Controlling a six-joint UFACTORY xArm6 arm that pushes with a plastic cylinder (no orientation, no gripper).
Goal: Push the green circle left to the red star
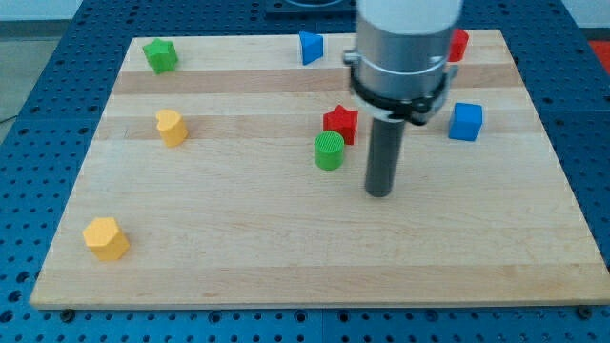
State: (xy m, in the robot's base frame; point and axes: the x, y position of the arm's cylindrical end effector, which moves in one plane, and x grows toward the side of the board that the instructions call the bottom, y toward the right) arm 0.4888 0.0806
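Note:
The green circle [330, 151], a short ribbed cylinder, stands near the middle of the wooden board [238, 257]. The red star [340, 123] sits just above and to the right of it, touching or nearly touching it. My tip [379, 192] rests on the board to the right of and a little below the green circle, apart from it by a small gap. The rod hangs from the grey arm head [405, 43] at the view's top.
A green star [160, 54] lies at top left, a blue block [311, 46] at top middle, a red block [458, 45] partly hidden behind the arm, a blue cube [466, 121] at right. Two yellow blocks lie at left [171, 127] and bottom left [105, 238].

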